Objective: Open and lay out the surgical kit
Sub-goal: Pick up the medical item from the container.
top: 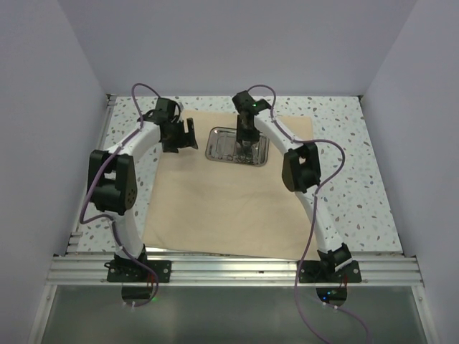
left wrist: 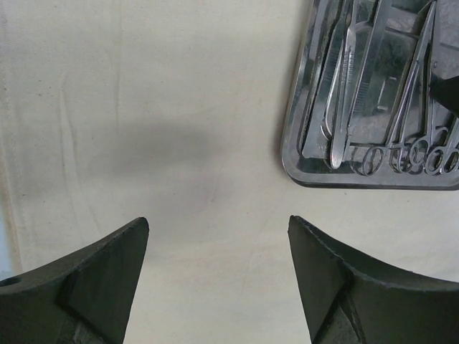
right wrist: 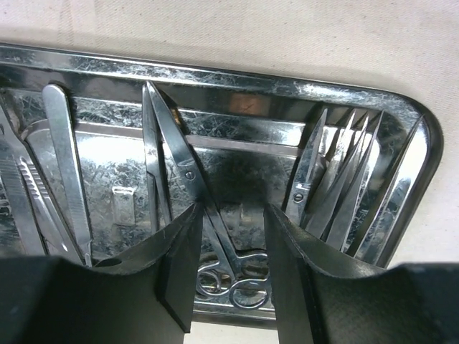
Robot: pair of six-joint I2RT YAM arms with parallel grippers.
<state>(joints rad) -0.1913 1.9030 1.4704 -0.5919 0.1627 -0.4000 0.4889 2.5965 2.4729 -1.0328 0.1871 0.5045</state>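
Observation:
The beige cloth wrap (top: 215, 201) lies spread flat on the table. The shiny steel tray (top: 215, 150) sits on its far middle part and holds scissors, forceps and tweezers (left wrist: 343, 93). My right gripper (top: 246, 147) reaches down into the tray; in the right wrist view its jaws (right wrist: 231, 215) stand part open on either side of a pair of slim scissors (right wrist: 176, 154), not closed on them. My left gripper (top: 188, 136) hangs open and empty over bare cloth (left wrist: 179, 143) to the left of the tray (left wrist: 301, 154).
The speckled table (top: 358, 179) shows round the cloth. Grey walls close in the far side and both sides. An aluminium rail (top: 237, 269) runs along the near edge by the arm bases. More scissors (right wrist: 337, 179) lean in the tray's right end.

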